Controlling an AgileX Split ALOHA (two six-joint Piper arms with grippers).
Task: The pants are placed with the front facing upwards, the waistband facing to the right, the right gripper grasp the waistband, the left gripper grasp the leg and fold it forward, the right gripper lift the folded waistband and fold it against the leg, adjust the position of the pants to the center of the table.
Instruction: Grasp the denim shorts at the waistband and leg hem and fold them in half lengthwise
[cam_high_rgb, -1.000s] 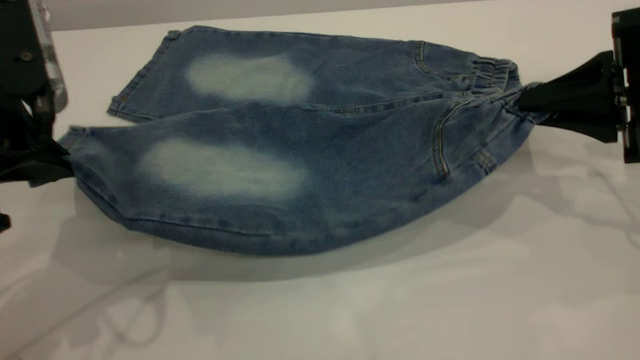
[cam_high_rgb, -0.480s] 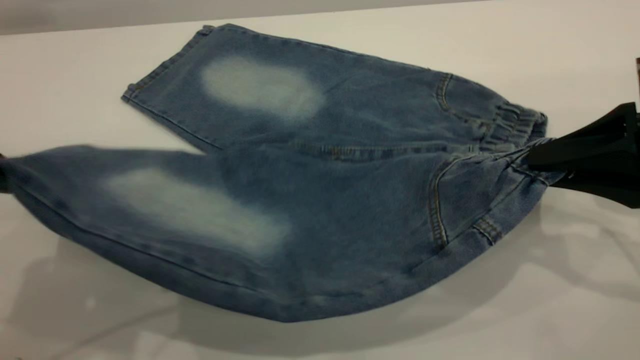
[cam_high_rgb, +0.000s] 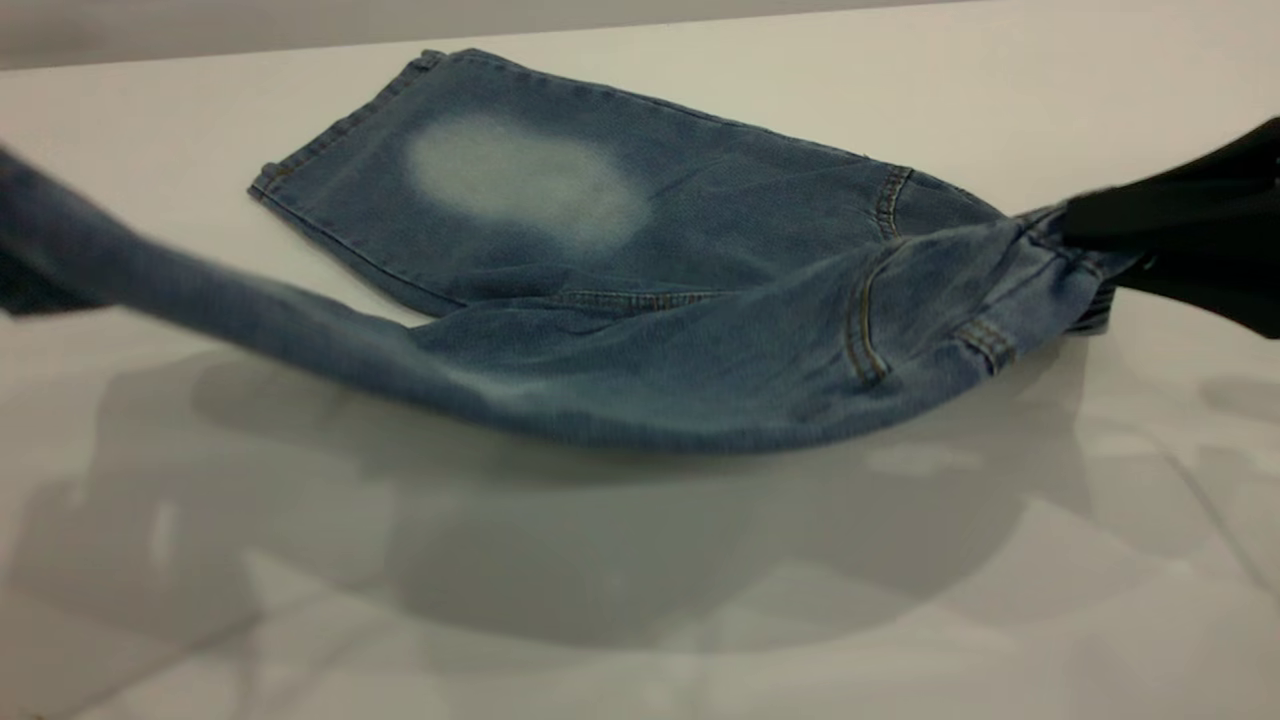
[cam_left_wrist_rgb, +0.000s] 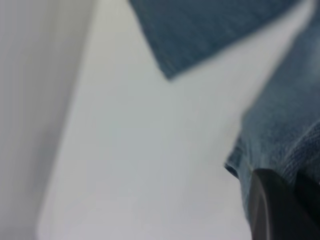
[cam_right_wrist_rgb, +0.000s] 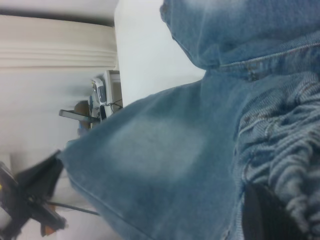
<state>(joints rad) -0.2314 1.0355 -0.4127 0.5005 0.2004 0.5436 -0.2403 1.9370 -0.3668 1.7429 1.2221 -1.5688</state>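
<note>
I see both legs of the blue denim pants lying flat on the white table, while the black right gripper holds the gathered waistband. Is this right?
Not quite. Only the far leg of the blue denim pants lies flat on the white table; the near leg is lifted, as the exterior view shows. The black right gripper does hold the gathered waistband.

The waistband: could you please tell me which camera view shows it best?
The right wrist view: the waistband is at the lower right of the frame, its ruching plain. The exterior view shows it bunched at the right gripper. The left wrist view misses it.

Right tool (cam_high_rgb: 1075, 225) clamps waistband (cam_high_rgb: 1050, 250); near leg (cam_high_rgb: 250, 310) lifted.
</note>
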